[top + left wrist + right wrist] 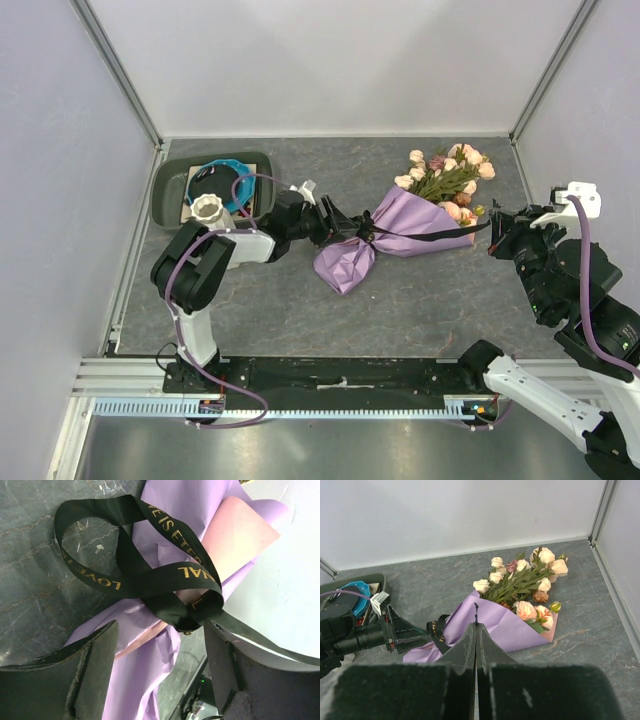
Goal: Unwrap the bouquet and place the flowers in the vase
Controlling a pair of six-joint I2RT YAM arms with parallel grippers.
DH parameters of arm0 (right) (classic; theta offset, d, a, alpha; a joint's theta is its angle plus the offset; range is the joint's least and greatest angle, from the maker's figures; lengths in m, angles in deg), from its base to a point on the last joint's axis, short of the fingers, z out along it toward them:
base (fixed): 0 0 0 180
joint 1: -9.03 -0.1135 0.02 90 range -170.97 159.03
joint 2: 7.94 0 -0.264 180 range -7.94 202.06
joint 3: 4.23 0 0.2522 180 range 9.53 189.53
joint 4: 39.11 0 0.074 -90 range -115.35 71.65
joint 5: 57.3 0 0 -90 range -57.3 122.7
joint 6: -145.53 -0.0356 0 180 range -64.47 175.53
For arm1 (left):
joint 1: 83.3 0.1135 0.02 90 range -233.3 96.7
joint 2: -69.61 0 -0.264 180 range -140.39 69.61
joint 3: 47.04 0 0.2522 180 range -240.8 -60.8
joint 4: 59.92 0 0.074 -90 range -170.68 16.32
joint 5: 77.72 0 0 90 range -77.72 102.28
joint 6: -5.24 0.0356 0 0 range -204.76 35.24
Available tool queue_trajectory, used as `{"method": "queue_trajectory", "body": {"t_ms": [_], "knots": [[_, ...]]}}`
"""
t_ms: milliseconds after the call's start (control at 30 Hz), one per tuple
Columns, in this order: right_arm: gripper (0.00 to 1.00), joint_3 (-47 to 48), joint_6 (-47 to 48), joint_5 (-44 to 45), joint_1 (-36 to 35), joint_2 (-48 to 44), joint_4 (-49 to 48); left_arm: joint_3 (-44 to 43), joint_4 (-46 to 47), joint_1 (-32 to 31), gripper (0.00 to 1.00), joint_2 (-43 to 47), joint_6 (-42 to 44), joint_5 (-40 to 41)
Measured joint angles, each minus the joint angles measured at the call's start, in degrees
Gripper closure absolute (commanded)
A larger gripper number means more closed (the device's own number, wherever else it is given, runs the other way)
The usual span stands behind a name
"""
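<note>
The bouquet [410, 222] lies on its side on the table, its lilac paper [505, 625] tied at the neck with a black ribbon [150, 580]. The flowers [447, 170], peach, cream and mauve roses [520, 577], stick out at the far right end. My left gripper [160, 627] is open at the neck, its fingers [95, 665] standing on either side of the paper just short of the knot. My right gripper [476, 625] is shut on the ribbon's free end, which runs taut [430, 235] from the knot to it [492, 228]. The white ribbed vase [209, 208] stands at the far left.
The vase stands in front of a dark grey tray [170, 185] that holds a blue ring [222, 172]. White walls close the table at the back and on both sides. The left arm [200, 265] reaches rightwards across the table's left half.
</note>
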Motion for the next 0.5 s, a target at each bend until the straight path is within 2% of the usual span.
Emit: {"method": "queue_trajectory", "body": {"t_ms": [267, 500], "knots": [[1.00, 0.0, 0.2, 0.0, 0.0, 0.0, 0.0, 1.4, 0.5, 0.0, 0.25, 2.5, -10.1, 3.7], [1.00, 0.0, 0.4, -0.1, 0.0, 0.0, 0.0, -2.0, -5.2, 0.0, 0.23, 2.2, -18.2, 5.7]]}}
